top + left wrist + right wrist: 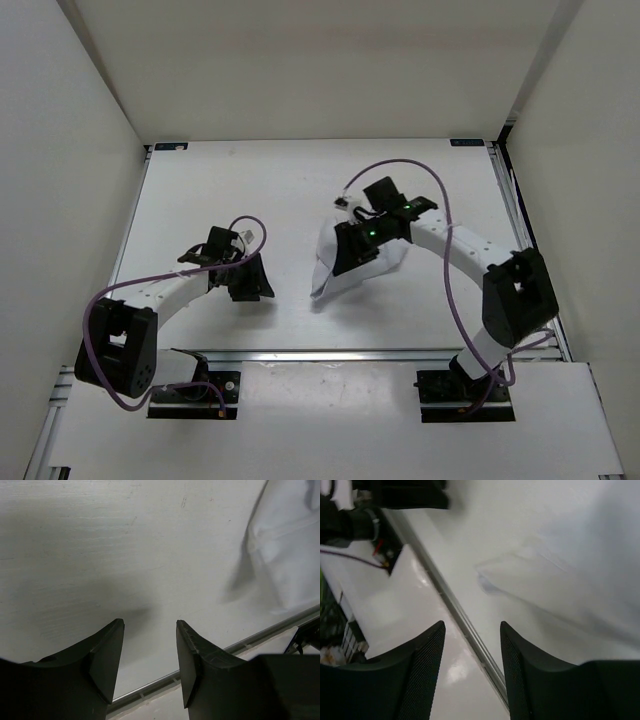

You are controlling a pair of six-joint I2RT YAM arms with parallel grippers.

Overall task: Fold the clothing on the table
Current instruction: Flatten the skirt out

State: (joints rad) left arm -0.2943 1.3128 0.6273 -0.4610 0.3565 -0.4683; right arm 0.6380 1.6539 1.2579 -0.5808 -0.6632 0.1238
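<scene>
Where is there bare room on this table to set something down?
The table is barest along its far edge and far left corner. A narrower lane runs between the left gripper and the clothing. Crowded at the clothing, under the right gripper.

And there's the left arm (pixel 150 295), curling in from its base at the near left corner of the table (pixel 270 180), wrist turned toward the middle. The left gripper (pixel 247 279) hangs low over the surface with its dark fingers (pixel 107 655) partly open, gripping nothing. Over on the other side, the right arm (pixel 470 255) arches up from the near right and bends back toward the centre, the right gripper (pixel 352 252) tilted toward the left, jaws parted too.
</scene>
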